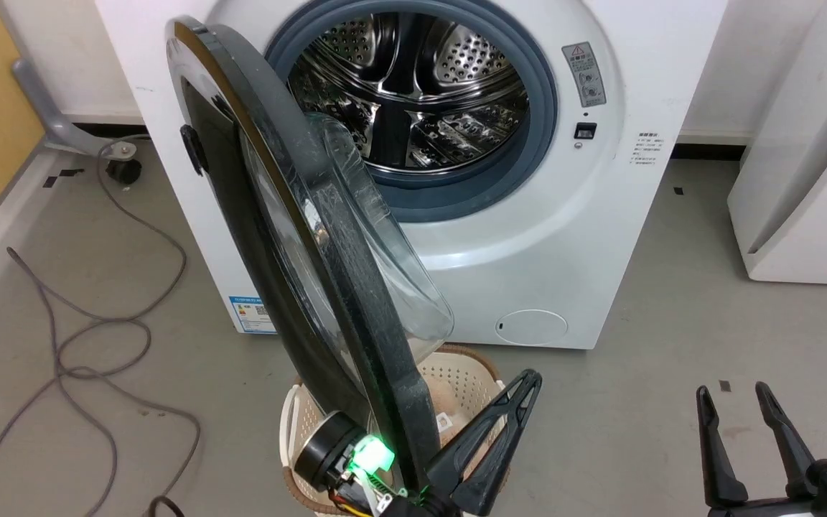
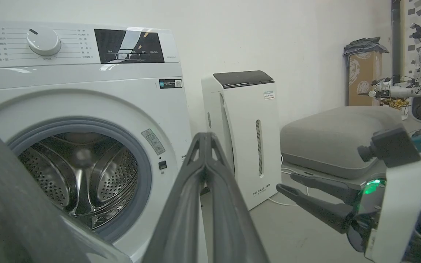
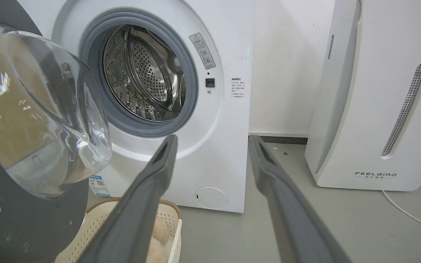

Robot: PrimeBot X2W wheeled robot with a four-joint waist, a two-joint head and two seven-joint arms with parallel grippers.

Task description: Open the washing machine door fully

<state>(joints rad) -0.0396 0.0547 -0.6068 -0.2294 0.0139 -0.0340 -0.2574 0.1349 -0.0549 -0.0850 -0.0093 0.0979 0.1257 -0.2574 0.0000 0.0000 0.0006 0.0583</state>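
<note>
The white washing machine (image 1: 564, 237) stands ahead with its steel drum (image 1: 413, 93) exposed. The washing machine door (image 1: 291, 215), glossy black with a clear glass bowl (image 1: 392, 266), is swung out towards me and appears nearly edge-on. My left gripper (image 1: 525, 380) is shut with nothing in it, low on the door's inner side; its base sits right by the door's bottom rim. In the left wrist view the shut left gripper (image 2: 205, 137) points past the door's edge (image 2: 13, 219). My right gripper (image 1: 740, 402) is open and empty at the lower right, away from the door (image 3: 31, 226).
A cream laundry basket (image 1: 464, 373) sits on the floor under the door. Grey cables (image 1: 76, 345) trail across the floor at the left. A white FEELBIRD appliance (image 1: 801, 179) stands right of the washer. Bare grey floor lies between them.
</note>
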